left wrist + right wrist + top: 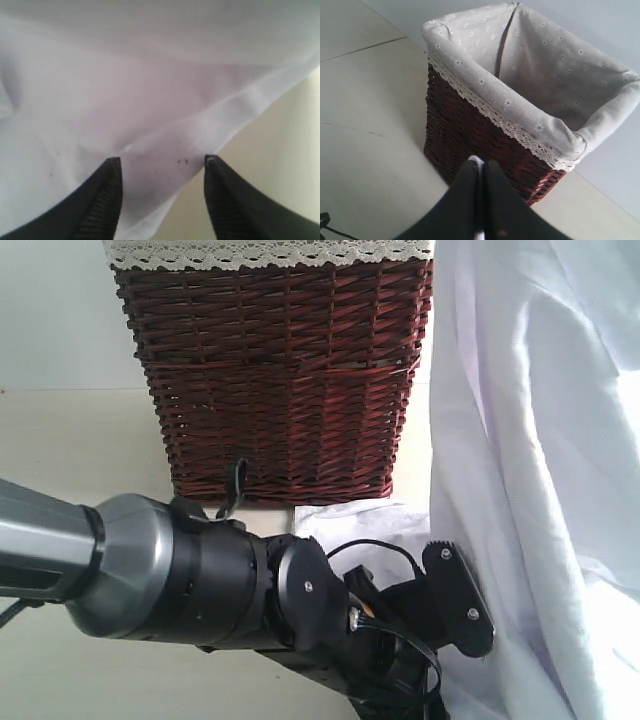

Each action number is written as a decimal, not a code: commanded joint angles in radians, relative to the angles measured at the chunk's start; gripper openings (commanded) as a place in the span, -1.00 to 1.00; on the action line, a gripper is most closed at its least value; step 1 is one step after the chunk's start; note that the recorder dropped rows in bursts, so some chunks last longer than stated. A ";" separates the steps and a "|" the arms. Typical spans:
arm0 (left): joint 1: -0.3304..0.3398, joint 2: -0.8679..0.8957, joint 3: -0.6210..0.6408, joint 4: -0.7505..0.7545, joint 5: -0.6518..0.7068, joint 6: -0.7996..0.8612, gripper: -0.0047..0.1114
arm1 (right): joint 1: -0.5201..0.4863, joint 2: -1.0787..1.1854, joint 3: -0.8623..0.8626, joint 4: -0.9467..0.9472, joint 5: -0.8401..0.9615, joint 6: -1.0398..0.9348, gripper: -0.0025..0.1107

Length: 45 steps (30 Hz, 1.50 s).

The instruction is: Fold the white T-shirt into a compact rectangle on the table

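Left pincer (162, 162) gapes open at the white T-shirt (150, 100) hem; the closed right pincer (481, 161) holds only a sliver of it, which could slip.

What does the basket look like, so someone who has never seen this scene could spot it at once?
Start from the pale table; the basket stands on it, left of the hanging white T-shirt in the exterior view. It is the only thing woven of reddish-brown wicker, square-sided, with a lace-edged cloth liner dotted with tiny flowers.
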 commanded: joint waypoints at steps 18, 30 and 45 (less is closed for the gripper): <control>-0.049 0.012 -0.080 0.024 -0.068 -0.001 -0.92 | -0.005 0.000 -0.009 -0.011 0.006 -0.015 -0.96; 0.265 -0.339 -0.072 0.291 0.268 -0.155 -0.92 | -0.005 0.000 -0.009 -0.621 0.240 0.112 -0.96; 0.738 -0.662 -0.072 0.622 0.545 -0.397 -0.92 | -0.005 0.086 -0.009 -0.635 0.273 0.124 -0.96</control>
